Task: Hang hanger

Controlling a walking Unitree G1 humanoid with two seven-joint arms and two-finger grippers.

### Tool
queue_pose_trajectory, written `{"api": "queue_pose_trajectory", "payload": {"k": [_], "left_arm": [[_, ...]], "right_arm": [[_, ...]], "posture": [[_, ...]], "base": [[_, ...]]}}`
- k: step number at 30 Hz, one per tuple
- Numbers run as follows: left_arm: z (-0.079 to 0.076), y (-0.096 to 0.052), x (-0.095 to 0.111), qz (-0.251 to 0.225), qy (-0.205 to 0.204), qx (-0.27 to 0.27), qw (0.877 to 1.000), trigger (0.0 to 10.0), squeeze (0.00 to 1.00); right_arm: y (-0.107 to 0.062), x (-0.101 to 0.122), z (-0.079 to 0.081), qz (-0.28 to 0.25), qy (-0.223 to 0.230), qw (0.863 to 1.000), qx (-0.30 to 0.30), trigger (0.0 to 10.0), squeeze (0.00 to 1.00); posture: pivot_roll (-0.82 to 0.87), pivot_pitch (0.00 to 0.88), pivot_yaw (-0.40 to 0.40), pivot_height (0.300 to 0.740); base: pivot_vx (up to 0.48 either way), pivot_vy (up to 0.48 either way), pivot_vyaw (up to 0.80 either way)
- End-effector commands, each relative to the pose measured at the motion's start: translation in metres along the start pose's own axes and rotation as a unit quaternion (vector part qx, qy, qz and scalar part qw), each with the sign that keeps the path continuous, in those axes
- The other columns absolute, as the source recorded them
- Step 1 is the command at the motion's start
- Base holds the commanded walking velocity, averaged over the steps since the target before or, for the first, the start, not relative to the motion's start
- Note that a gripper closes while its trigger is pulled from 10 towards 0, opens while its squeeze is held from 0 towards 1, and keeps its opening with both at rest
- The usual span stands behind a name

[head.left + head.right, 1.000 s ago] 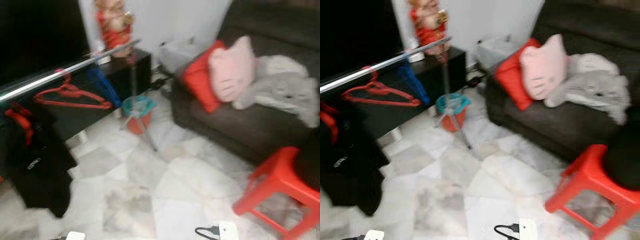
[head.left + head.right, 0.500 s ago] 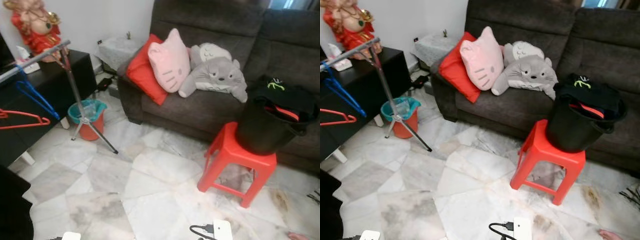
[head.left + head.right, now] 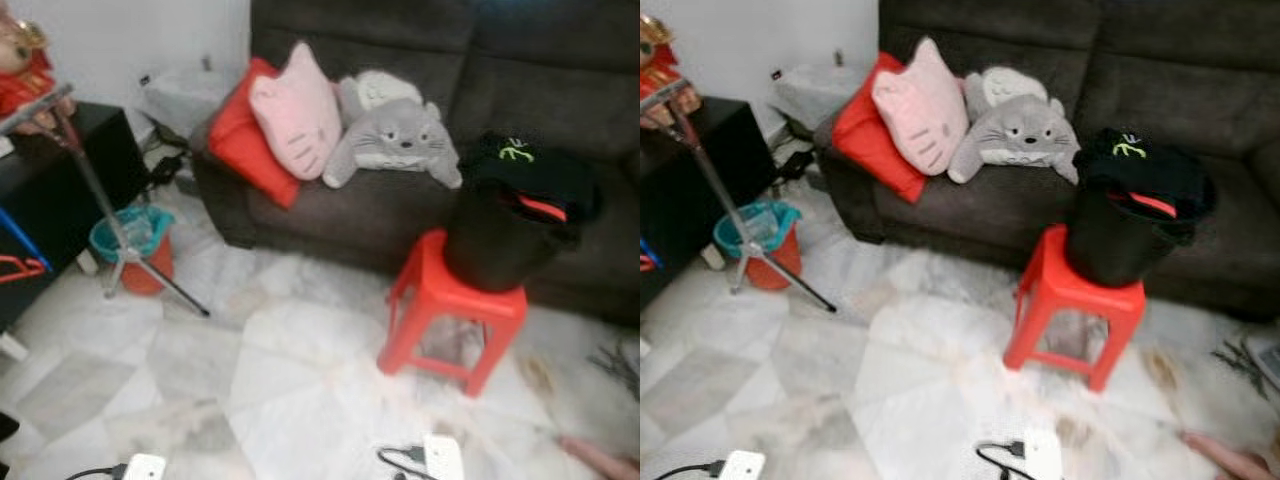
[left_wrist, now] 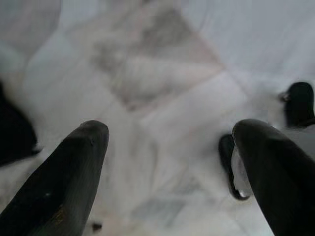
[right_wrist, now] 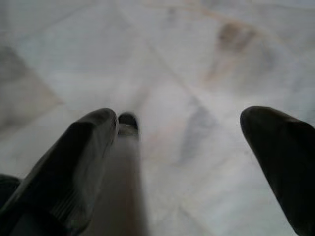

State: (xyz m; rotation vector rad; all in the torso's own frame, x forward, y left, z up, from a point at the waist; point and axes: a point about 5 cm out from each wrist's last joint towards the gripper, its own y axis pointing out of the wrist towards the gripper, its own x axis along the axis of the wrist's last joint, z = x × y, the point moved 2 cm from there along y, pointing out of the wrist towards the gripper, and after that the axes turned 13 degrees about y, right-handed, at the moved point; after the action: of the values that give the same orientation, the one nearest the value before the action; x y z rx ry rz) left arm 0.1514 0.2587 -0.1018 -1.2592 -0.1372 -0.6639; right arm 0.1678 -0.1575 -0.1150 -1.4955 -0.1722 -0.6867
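A red hanger [image 3: 22, 267] and a blue hanger [image 3: 18, 238] peek in at the far left edge, under the silver rail [image 3: 35, 104] of a clothes rack on a tripod stand [image 3: 122, 252]. A black bucket [image 3: 500, 245] stuffed with dark and red clothes sits on a red stool [image 3: 448, 312] right of centre. My left gripper [image 4: 170, 132] hangs open over the marble floor with nothing between its fingers. My right gripper [image 5: 179, 123] is likewise open and empty above the floor.
A dark sofa [image 3: 400, 205] with red and pink cushions and a grey plush toy spans the back. A teal-lined orange bin [image 3: 135, 245] stands by the tripod, beside a black cabinet [image 3: 60, 190]. White boxes with cables sit on my arms.
The camera has swung to the right: the rack and hangers slid to the left edge, and the sofa and the stool with the bucket came toward the centre.
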Motion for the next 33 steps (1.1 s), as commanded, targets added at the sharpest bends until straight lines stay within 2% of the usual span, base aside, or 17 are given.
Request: {"api": "queue_pose_trajectory", "payload": {"k": [1, 9, 12, 20, 22, 26, 33], "left_arm": [[0.000, -0.003, -0.012, 0.021, 0.012, -0.006, 1.000, 10.0, 0.00], [0.000, -0.003, -0.013, 0.021, 0.004, -0.004, 1.000, 10.0, 0.00], [0.000, -0.003, -0.013, 0.022, 0.001, -0.004, 1.000, 10.0, 0.00], [0.000, -0.003, -0.011, 0.014, -0.013, -0.003, 1.000, 10.0, 0.00], [0.001, -0.002, -0.010, 0.012, -0.022, -0.001, 1.000, 10.0, 0.00], [0.005, -0.003, -0.004, -0.021, -0.079, 0.025, 0.996, 10.0, 0.00], [0.012, -0.004, 0.007, -0.071, -0.105, 0.052, 0.991, 10.0, 0.00]], "right_arm": [[-0.001, -0.004, 0.001, 0.005, 0.005, 1.000, 0.000, 10.0, 0.00], [-0.001, -0.004, 0.002, 0.001, 0.007, 1.000, 0.002, 10.0, 0.00], [-0.001, -0.003, 0.002, -0.006, 0.022, 1.000, 0.002, 10.0, 0.00], [-0.001, 0.002, 0.004, -0.029, 0.035, 0.999, 0.010, 10.0, 0.00], [-0.001, 0.004, 0.005, -0.033, 0.033, 0.999, 0.010, 10.0, 0.00], [-0.002, 0.012, 0.009, -0.064, 0.029, 0.997, 0.026, 10.0, 0.00], [-0.003, 0.022, 0.011, -0.107, 0.024, 0.994, 0.027, 10.0, 0.00]], "posture": [[0.05, 0.000, -0.019, 0.740], [0.05, 0.000, -0.019, 0.740], [0.05, 0.000, -0.019, 0.740], [0.05, 0.000, -0.020, 0.740], [0.05, 0.000, -0.020, 0.740], [0.05, 0.000, -0.016, 0.740], [0.06, 0.000, -0.014, 0.740]], "base": [[0.000, 0.000, -0.75], [0.000, 0.000, -0.75], [0.000, 0.000, -0.68], [0.000, 0.000, 0.00], [0.000, 0.000, 0.00], [0.000, 0.000, 0.00], [0.000, 0.000, 0.00]]}}
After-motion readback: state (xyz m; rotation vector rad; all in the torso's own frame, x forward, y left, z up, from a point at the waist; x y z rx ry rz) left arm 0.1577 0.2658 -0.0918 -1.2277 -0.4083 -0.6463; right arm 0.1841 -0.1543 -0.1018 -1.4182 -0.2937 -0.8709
